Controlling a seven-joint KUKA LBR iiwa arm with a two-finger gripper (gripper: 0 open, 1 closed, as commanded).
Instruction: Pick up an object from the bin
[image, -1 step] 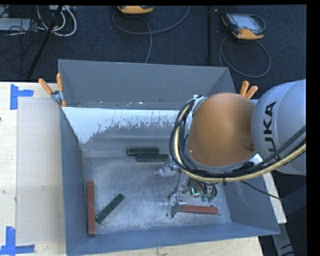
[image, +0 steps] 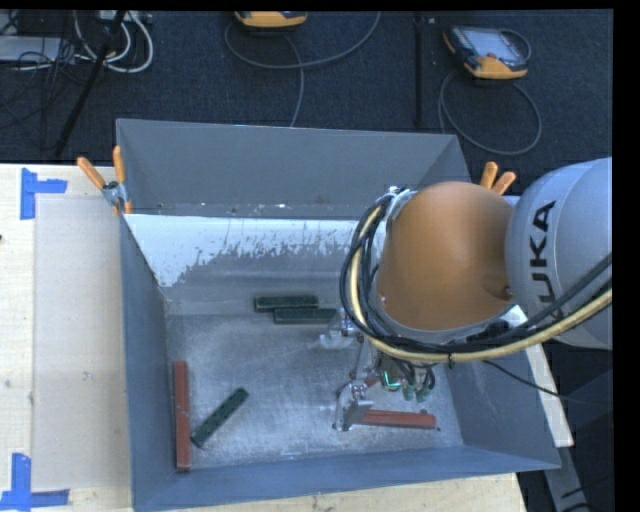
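The grey bin (image: 145, 330) holds loose sticks lying flat: a long red-brown bar (image: 181, 415) along its left wall, dark green ones (image: 290, 308) mid-floor. The arm (image: 440, 260) hangs low at the near right, with its hand (image: 350, 408) at the left end of a short red-brown stick (image: 400, 420) — likely the target — though whether it is clenched or released cannot be told.

The bin (image: 290, 170) is grey sheet metal: its walls look smooth and matt, while its floor is scuffed pale and roughly speckled. The long red-brown bar (image: 181, 415) has a dull, dry finish, as does the shorter red bar (image: 398, 420). The tilted dark green bar (image: 219, 417) looks matt. The arm's orange cover (image: 440, 260) is smooth with a soft sheen, its grey shell (image: 565, 250) is glossy, and its black cables (image: 352, 270) shine faintly.
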